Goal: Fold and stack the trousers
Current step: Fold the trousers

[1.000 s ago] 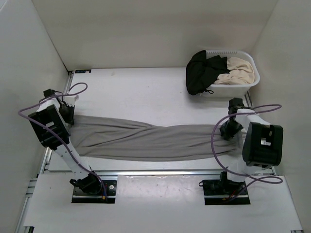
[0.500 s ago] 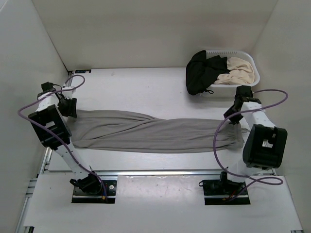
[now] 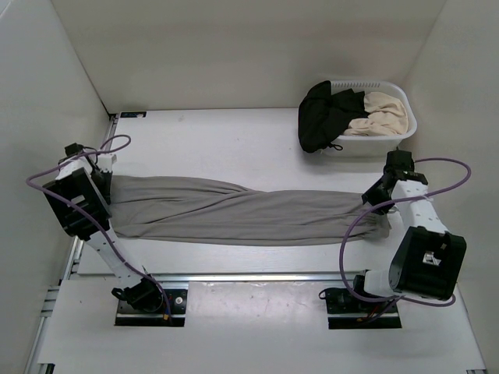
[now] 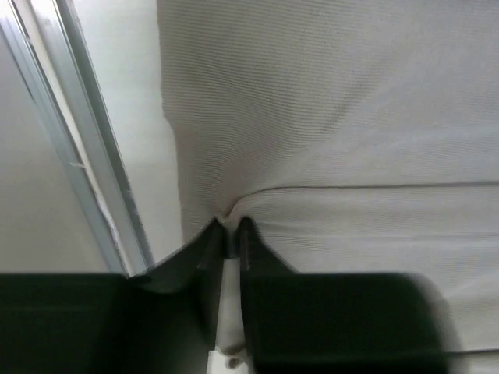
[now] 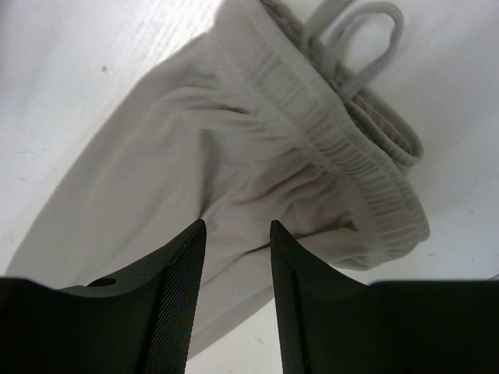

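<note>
Across the table (image 3: 234, 140) grey trousers (image 3: 234, 214) lie stretched, left gripper (image 4: 229, 223) pinching them, right gripper (image 5: 236, 225) spread.

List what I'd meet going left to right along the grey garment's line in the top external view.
left gripper → trousers → right gripper. The basket at the far right is left out, since it stands behind the trousers' line.

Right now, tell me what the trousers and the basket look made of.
The trousers look like soft matte grey knit, perhaps cotton jersey: fine ribbed texture, gathered waistband, limp folds. The basket looks like white moulded plastic, judging by its stiff slotted rim, though it is small in view.
</note>
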Tool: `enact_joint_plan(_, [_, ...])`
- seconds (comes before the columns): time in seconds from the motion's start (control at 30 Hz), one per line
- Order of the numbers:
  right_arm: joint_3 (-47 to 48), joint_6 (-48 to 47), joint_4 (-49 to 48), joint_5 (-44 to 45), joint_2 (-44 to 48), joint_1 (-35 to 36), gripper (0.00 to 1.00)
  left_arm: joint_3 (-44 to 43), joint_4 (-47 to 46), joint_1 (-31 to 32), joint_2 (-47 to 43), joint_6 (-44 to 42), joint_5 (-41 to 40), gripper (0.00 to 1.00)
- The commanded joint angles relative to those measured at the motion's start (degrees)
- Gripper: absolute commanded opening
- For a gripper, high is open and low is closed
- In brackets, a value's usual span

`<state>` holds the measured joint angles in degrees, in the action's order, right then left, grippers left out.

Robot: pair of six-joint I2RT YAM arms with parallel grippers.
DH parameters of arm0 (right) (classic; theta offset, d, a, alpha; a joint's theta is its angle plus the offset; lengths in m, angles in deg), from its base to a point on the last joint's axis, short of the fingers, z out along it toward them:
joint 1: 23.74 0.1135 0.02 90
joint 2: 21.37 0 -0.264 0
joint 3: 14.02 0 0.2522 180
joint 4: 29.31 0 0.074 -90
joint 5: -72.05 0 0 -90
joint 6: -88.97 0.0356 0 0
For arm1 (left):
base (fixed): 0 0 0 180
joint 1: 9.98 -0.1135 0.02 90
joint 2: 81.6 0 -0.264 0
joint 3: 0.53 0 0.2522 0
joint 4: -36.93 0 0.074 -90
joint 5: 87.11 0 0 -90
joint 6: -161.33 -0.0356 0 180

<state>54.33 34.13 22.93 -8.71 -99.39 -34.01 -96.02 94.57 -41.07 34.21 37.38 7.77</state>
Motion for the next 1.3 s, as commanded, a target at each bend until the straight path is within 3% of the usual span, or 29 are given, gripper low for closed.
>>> enact_joint_plan(0.0, [-1.0,-0.5,0.7,-0.4,1.8,-0.3,0.44,-1.1,-0.5,-0.4,-1.0,-0.1,0.0,0.14])
enact_joint_plan(0.4, [-4.6,-1.1,0.2,0.8,2.4,-1.4,0.44,1.1,-0.5,-0.4,-10.2,0.5,3.5,0.14])
enact_joint_plan(0.5, [-7.0,0.4,-1.3,-3.5,2.4,-5.2,0.56,-0.6,-0.5,0.2,-12.0,1.3,4.3,0.14])
enact_joint_plan(0.57, [-9.1,1.5,-2.8,-4.0,3.0,-6.4,0.75,-2.6,0.0,0.8,-12.0,1.9,5.6,0.14])
enact_joint_plan(0.73, [-11.7,1.5,-5.2,-5.9,3.6,-8.4,0.86,-6.1,0.6,0.8,-8.3,2.9,4.4,0.14])
enact_joint_plan(0.9, [-12.6,3.5,-8.9,-9.1,0.0,-9.0,0.86,-8.1,1.1,0.8,-1.1,4.1,0.9,0.14])
enact_joint_plan(1.07, [-10.7,3.8,-6.3,-3.4,4.8,-8.5,0.86,-8.6,1.1,0.8,1.5,4.7,0.2,0.14])
enact_joint_plan(1.27, [-2.9,2.4,8.3,5.9,13.2,-7.8,0.87,-9.8,1.1,0.8,2.8,6.3,1.9,0.16])
